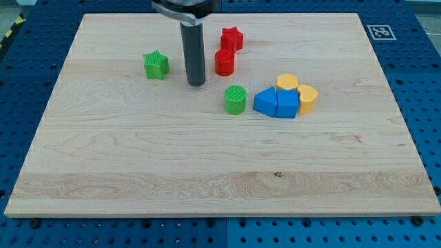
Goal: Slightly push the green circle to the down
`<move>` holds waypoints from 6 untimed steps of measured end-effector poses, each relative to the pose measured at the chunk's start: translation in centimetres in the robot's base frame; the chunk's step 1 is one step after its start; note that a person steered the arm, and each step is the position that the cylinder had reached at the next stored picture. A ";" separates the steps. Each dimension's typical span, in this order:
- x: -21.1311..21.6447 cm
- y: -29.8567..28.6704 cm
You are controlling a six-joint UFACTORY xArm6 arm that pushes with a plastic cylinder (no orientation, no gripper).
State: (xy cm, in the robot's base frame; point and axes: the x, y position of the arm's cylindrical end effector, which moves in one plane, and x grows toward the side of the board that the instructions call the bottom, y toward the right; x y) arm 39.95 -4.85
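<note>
**Rod tip up-left of the green circle, apart from every block**

Camera view — the only one. A pale wooden bench [207,172] fills most of the frame, resting on a blue perforated base [420,83] that shows along the edges. The arm carries no pincer, so no released or clenched state can be told; it ends in a straight dark rod whose upper part is cut off by the view's top edge, where only a dark, rounded mount shows. My tip [197,84] rests on the bench between the green star [156,65], off to the view's left, and the red cylinder [224,62], just to the view's right and a little higher. It touches neither.

The green circle [235,99] stands near the middle of the bench, below and to the right of my tip, with a clear gap of bare wood between them. Its ribbed top faces up.

Just right of the green circle sit two blue blocks [276,103] pressed together; their exact shapes are hard to make out because they merge into one mass. Behind and to the right of them, two yellow blocks [298,89] touch the blue pair and are partly hidden by it. A red star [231,38] lies just above the red cylinder, the two close or touching — I cannot tell which. A black-and-white marker [380,32] sits at the bench's top right corner.
</note>
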 end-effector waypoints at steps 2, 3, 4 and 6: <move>0.9 3.6; 0.6 6.6; -2.6 8.9; -5.2 9.1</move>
